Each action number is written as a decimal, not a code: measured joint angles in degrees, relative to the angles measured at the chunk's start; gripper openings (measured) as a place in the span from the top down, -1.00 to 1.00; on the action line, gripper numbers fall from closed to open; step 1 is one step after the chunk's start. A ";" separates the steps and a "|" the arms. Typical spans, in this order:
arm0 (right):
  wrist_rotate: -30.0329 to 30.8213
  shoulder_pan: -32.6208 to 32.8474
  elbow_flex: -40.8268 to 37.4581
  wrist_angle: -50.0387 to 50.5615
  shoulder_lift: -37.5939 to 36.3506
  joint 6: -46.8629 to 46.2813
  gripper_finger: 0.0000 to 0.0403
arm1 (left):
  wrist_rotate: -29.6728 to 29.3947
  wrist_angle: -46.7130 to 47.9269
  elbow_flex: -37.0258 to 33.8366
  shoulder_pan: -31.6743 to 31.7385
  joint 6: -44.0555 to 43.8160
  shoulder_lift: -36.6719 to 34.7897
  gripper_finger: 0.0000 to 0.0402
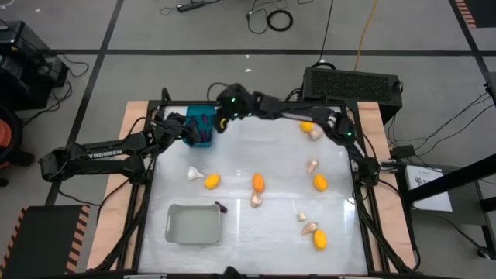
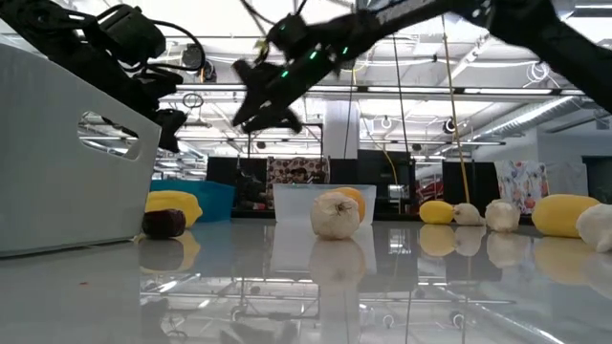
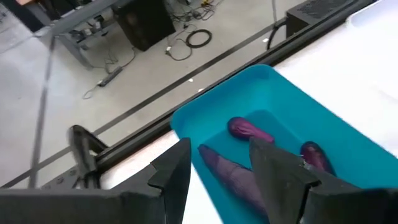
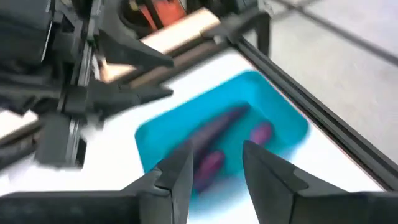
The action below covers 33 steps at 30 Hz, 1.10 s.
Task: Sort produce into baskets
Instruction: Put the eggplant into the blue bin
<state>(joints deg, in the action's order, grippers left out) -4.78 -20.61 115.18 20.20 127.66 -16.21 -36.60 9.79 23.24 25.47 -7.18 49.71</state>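
Above the teal basket [image 1: 200, 126] at the bench's [image 1: 248, 225] far edge, where purple eggplants [image 3: 249, 130] already lie, both the left gripper [image 3: 217, 168] and right gripper [image 4: 214, 165] hover spread and empty; remaining produce looks light, smooth, likely slippery, best pinched mid-body.

A teal basket [image 3: 348, 143] is seen on the white table [image 3: 367, 56]. Three dark purple eggplants [image 3: 249, 129] are seen lying inside it. The left gripper [image 3: 221, 171] is held over the basket's near end, its two dark fingers [image 3: 283, 171] parted with nothing between them. Cables [image 3: 199, 38] are seen on the grey floor beyond.
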 joint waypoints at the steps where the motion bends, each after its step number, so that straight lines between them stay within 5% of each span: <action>1: 0.00 -0.21 0.00 3.77 -1.64 0.08 0.34 | 0.75 -0.05 0.00 0.00 0.04 0.00 0.15; 8: -0.02 -0.46 0.02 23.86 -12.20 1.72 0.35 | 5.62 -0.35 0.00 -0.11 0.00 -0.02 0.15; 16: 0.55 5.15 -0.87 43.60 -19.87 4.92 0.35 | 28.24 -7.91 0.00 -0.23 -0.06 -0.02 0.15; 20: 0.48 11.17 -5.51 43.73 -20.81 5.69 0.35 | 30.89 -13.49 0.04 -1.47 -1.57 -0.02 0.15; 25: 0.36 21.12 -16.36 36.43 -20.68 9.88 0.35 | 30.86 -15.11 0.04 -3.56 -1.36 -0.02 0.15; 33: 0.37 33.14 -35.89 -1.96 -20.60 15.43 0.35 | 30.29 -15.36 0.04 -3.87 1.86 -0.02 0.15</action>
<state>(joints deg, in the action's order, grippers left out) -4.40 12.53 79.29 18.24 107.07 -0.78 -6.32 -5.57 23.29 21.61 -5.32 49.69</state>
